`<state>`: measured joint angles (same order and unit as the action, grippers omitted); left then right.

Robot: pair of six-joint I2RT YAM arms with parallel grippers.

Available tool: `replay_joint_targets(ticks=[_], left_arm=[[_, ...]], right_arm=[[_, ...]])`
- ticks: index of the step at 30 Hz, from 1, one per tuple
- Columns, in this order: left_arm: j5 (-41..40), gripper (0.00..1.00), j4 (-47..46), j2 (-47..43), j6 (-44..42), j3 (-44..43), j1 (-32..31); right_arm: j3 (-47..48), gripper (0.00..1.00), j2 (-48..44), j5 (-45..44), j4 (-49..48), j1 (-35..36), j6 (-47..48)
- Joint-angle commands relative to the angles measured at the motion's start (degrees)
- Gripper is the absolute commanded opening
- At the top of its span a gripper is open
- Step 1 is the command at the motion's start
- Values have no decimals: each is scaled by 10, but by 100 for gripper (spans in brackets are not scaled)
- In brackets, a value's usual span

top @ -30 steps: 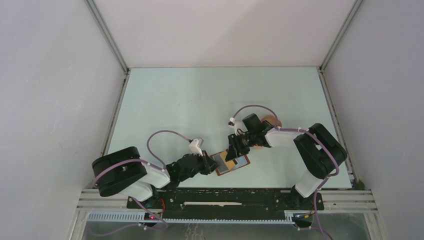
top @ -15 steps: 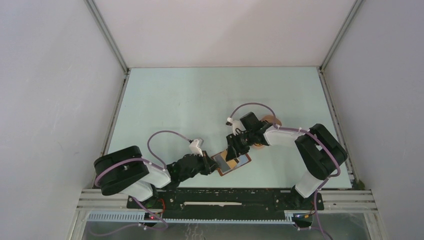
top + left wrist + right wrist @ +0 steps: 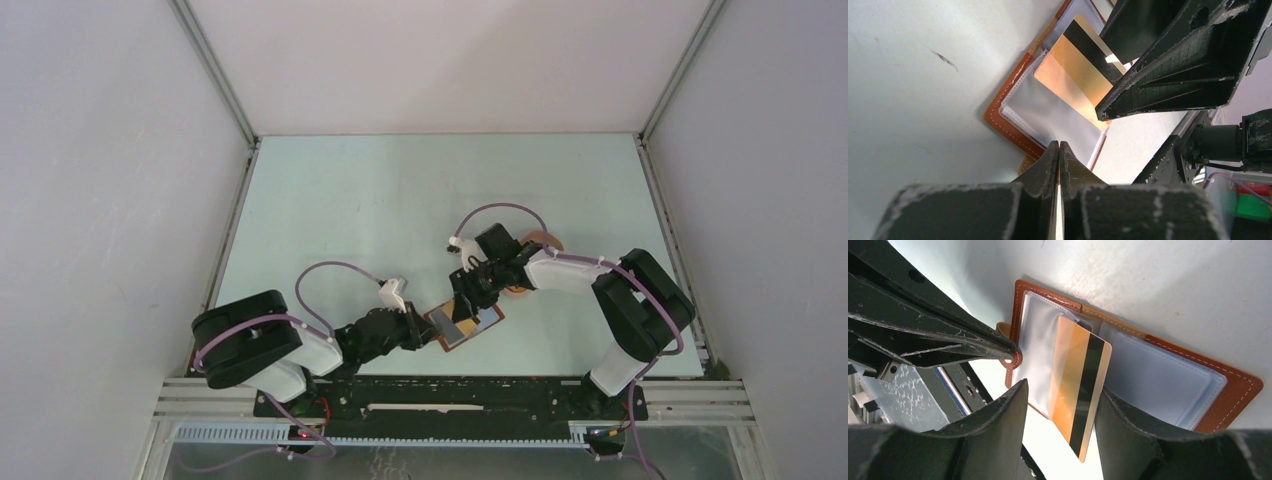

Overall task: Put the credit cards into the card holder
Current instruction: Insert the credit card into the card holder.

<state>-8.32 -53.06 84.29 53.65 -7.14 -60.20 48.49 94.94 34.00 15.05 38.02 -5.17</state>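
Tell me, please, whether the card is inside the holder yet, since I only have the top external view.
Observer: Partly. The right wrist view shows the card tucked into a clear sleeve of the holder, with much of it sticking out.
Operator: Is the right gripper clamping it?
Observer: No, the right gripper is open, with a gap beside the card.
Operator: And the left gripper?
Observer: The left gripper is shut on the holder's snap tab.
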Motion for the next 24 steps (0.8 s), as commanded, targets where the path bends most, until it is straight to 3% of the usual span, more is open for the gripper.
replay_joint_targets(ticks=[1, 16, 24], left_arm=[[6, 6, -24, 10, 6, 3, 4], [7, 6, -26, 14, 6, 2, 4], [7, 6, -27, 13, 5, 2, 4]], right_arm=[[20, 59, -21, -32, 23, 4, 27], [33, 61, -25, -36, 41, 2, 39], [44, 62, -15, 13, 61, -22, 37]])
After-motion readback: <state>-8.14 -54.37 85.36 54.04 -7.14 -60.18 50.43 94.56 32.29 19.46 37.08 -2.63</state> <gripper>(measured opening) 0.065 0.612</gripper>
